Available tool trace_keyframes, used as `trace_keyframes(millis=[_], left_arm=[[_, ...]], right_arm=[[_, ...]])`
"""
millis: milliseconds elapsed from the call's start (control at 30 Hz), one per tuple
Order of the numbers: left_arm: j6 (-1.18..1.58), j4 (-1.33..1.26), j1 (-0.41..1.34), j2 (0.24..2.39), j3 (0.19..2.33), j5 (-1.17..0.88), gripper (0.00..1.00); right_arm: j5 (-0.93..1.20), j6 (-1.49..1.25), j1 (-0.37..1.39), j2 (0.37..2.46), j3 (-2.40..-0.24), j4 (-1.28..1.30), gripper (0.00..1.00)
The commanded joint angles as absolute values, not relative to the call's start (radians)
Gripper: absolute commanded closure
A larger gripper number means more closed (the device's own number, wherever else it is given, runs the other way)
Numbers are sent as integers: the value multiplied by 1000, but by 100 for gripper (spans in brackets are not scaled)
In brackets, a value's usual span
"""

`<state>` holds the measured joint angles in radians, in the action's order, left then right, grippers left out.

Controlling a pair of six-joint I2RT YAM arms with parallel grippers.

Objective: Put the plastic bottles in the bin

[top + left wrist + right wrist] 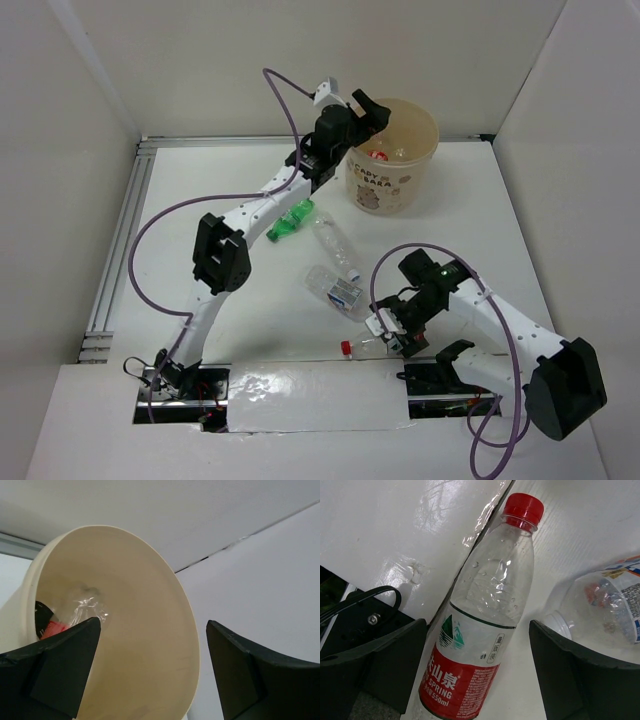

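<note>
The beige bin (385,185) with cartoon prints stands at the back of the table. My left gripper (368,112) hangs open over its left rim, holding nothing. In the left wrist view the gripper (152,630) looks into the bin (140,605), where a clear bottle (87,605) and a red-labelled one (52,627) lie. On the table lie a green bottle (290,222), a clear bottle (335,243) and a blue-white labelled bottle (335,288). A red-capped bottle (480,630) lies between the fingers of my open right gripper (477,626), near the front edge (395,335).
The blue-white labelled bottle (605,610) lies just behind and to the left of the right gripper's finger. A glossy white strip (300,390) covers the near edge between the arm bases. White walls enclose the table on three sides, and a metal rail (120,250) runs along the left.
</note>
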<state>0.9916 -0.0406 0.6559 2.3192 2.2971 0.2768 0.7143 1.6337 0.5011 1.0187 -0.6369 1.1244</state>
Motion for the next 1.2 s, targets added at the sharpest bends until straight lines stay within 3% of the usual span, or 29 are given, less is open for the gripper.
trace_keyframes(millis=[0,200,367,433,467,500,533,633,867,967,1167], left_arm=[[921,-84,658,2258,2305,253,0],[691,-49,692,2038,2137,265,0],[566,-63,756,1662,1552,364,0],[602,-10,787,1498,1319,393,0],[648,4,810,1400,1245,403,0],[649,15,822,1355,1176,403,0],[694,24,834,1314,1058,403,0],[762,84,879,1185,918,403,0],[984,319,888,1068,847,374,0],[1168,388,888,1068,828,330,0],[1526,350,911,1077,734,223,0]], right_arm=[[719,1599,528,1020,-620,1054,10],[646,1487,549,1052,-556,922,9],[493,1391,584,1081,-482,772,18],[468,1368,584,1104,-468,744,29],[459,1368,584,1104,-468,733,48],[459,1368,584,1104,-468,745,48],[472,1368,572,1095,-486,765,64],[550,1414,537,1034,-604,903,80],[710,1280,505,931,-991,994,83],[701,1128,462,931,-1115,846,80],[511,789,356,1023,-1163,231,77]])
